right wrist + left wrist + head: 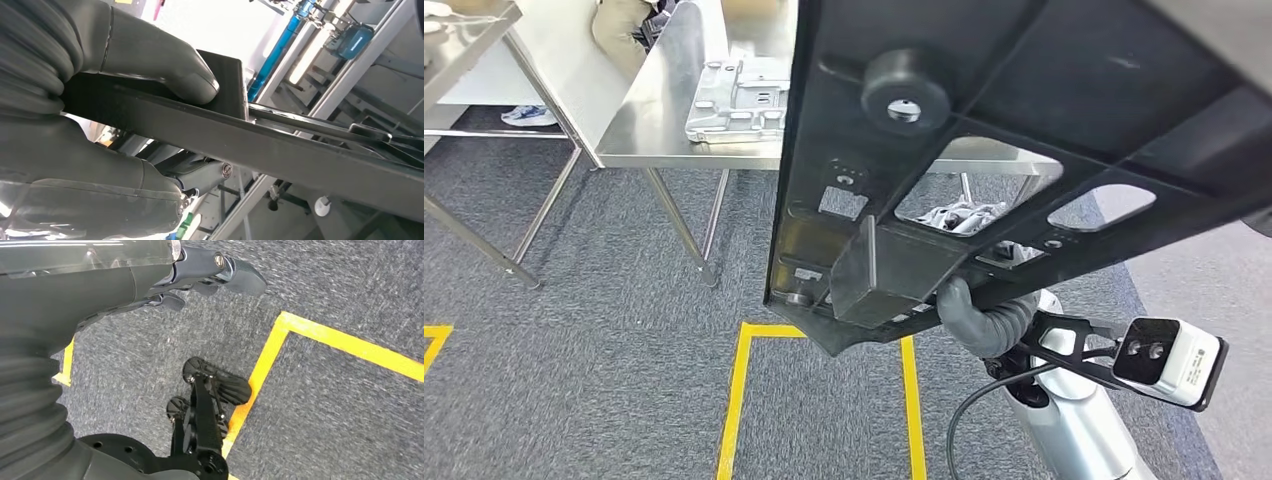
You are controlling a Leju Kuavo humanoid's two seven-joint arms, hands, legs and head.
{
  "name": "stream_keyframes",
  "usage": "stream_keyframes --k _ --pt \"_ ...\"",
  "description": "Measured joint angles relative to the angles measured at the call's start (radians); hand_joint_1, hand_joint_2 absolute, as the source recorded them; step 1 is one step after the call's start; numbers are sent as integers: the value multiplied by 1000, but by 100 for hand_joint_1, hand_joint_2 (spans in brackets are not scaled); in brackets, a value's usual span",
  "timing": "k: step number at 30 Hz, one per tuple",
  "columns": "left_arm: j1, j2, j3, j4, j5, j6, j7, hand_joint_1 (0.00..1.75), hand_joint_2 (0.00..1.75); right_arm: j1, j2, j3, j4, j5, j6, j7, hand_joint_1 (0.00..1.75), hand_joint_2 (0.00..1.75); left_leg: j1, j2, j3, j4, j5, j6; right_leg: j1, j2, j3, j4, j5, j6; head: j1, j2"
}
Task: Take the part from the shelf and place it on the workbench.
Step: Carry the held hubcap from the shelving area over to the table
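The black part (1024, 130) is held up in the air, clamped in the right hand (984, 315). It hides much of the steel surface (654, 120), where a grey casting (734, 100) lies. The left hand (200, 275) hangs over the carpet (340, 295), fingers apart, holding nothing.

part (984, 150) in right hand (984, 315), workbench (664, 110) behind
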Motion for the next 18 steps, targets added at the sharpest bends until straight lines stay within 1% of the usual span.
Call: stream_keyframes --k 2,3,4,5,6,7,8,9,10,11,12,13,14,15,16,18 --pt "-1 0 0 0 -3 -3 -2 0 175 1 3 1 2 -3 0 -4 175 175 -1 3 2 -3 -4 11 0 5 0 -3 -2 11 0 0" --pt "-1 0 0 0 -5 -4 -4 0 175 1 4 1 2 -4 -1 -7 175 175 0 5 5 -7 -4 17 -1 3 1 0 -5 17 0 0" --pt "-3 0 0 0 -6 -6 -6 0 175 1 4 1 2 -4 -2 -9 175 175 1 8 9 -11 -4 23 -1 0 -4 14 -13 23 2 0" --pt "-4 0 0 0 -7 -7 -7 0 175 0 5 1 2 -3 -3 -10 175 175 3 11 13 -15 -4 29 -2 -5 -19 46 -30 28 3 0" --pt "-4 0 0 0 -8 -7 -8 0 175 0 6 1 2 -3 -4 -11 175 175 3 15 16 -17 -6 34 -4 -9 -47 100 -53 32 4 0" --pt "-4 0 0 0 -8 -7 -9 0 175 1 6 1 3 -2 -5 -12 175 175 2 18 18 -17 -9 37 -4 -12 -85 166 -78 34 5 0" --pt "-4 0 0 0 -9 -8 -10 0 175 4 6 1 5 0 -7 -13 175 175 1 21 20 -17 -12 40 -6 -12 -124 229 -97 36 5 0" --pt "-3 0 0 0 -9 -8 -10 0 175 7 6 2 6 4 -11 -15 175 175 0 23 24 -16 -17 40 -6 -13 -152 269 -100 36 5 0" --pt "-3 0 0 0 -9 -8 -11 0 175 9 6 3 8 10 -15 -19 175 175 -1 25 29 -16 -22 40 -7 -13 -163 271 -83 35 5 0" --pt "-3 0 0 0 -10 -8 -12 0 175 11 6 4 10 16 -21 -23 175 175 -1 26 36 -15 -27 38 -6 -14 -153 234 -49 32 5 0" --pt "-3 0 0 0 -11 -9 -12 0 175 11 7 5 11 22 -26 -26 175 175 -2 26 44 -15 -33 36 -5 -17 -127 168 -6 27 6 0" --pt "-3 0 0 0 -11 -9 -13 0 175 11 7 7 11 27 -30 -29 175 175 -3 27 51 -15 -39 33 -2 -23 -97 101 25 21 5 0" --pt "-4 0 0 0 -12 -9 -13 0 175 10 8 8 11 31 -33 -30 175 175 -4 27 56 -15 -44 29 2 -28 -73 47 44 15 4 0" --pt "-5 0 0 0 -13 -10 -14 0 175 9 9 9 11 33 -36 -31 175 175 -4 27 59 -15 -49 23 6 -31 -60 17 49 10 3 0" --pt "-5 0 0 0 -14 -10 -14 0 175 9 10 10 11 34 -39 -31 175 175 -4 28 60 -17 -52 18 10 -32 -56 8 42 6 2 0" --pt "-6 1 0 -1 -16 -10 -14 0 175 9 13 10 11 35 -41 -31 175 175 -3 31 66 -19 -59 7 8 -28 -50 -1 39 -1 1 0"
